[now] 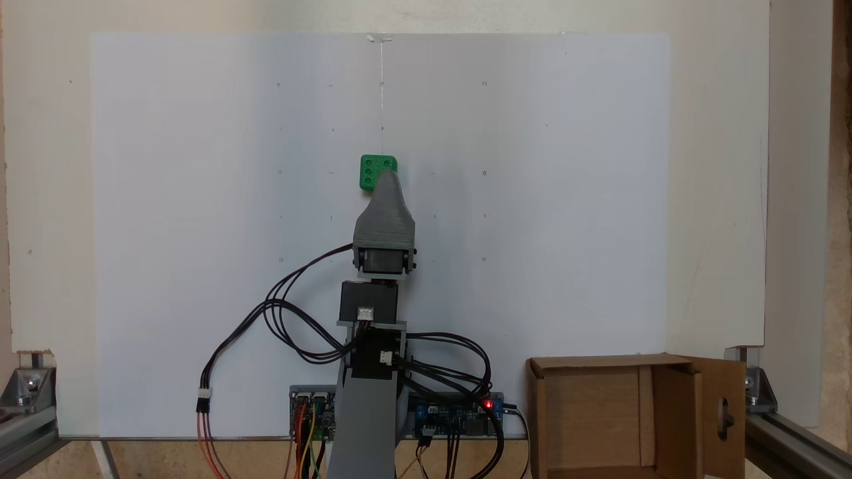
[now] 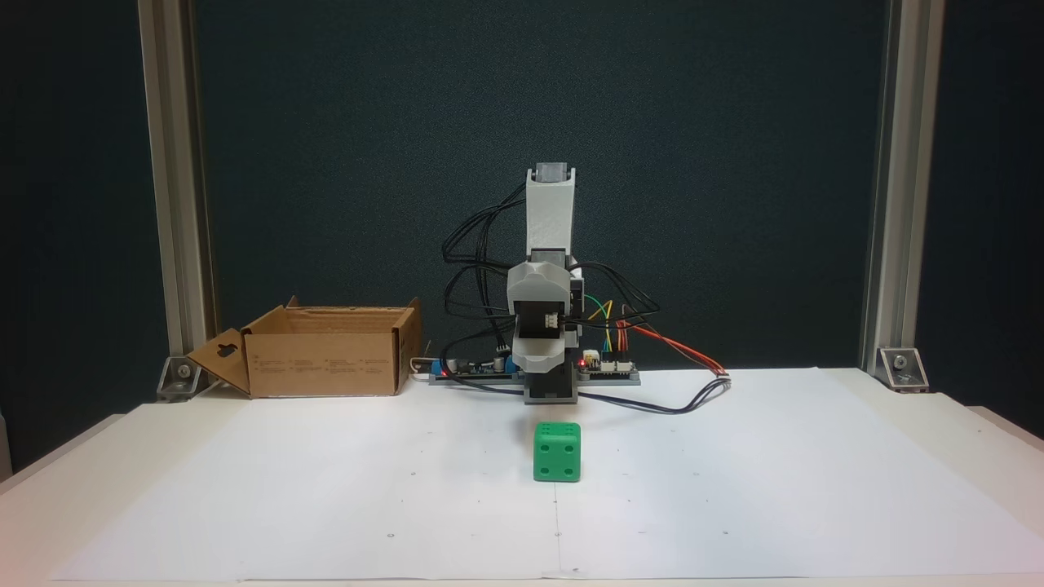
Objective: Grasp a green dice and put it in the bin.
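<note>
Your green dice sits on the white paper sheet just above the centre of the frame in the fixed view that looks down. There the grey tip of the gripper overlaps the dice's lower right corner. In the fixed view from the front, the dice rests flat on the sheet slightly right of centre, in the lower half of the frame, showing four pips on its near face. The gripper appears directly above and behind it, hanging off the table with a clear gap between its lower edge and the dice. So the dice is not held and nothing touches it.

The fingers are part open: from above, only a single tapered grey tip shows (the jaws lie one behind the other), but the front view shows the two grey jaws apart, one above the other.

The bin stands open at the lower right of the view from above, its keyhole flap folded outward. In the front view the bin is at middle left, well apart from the dice.
</note>
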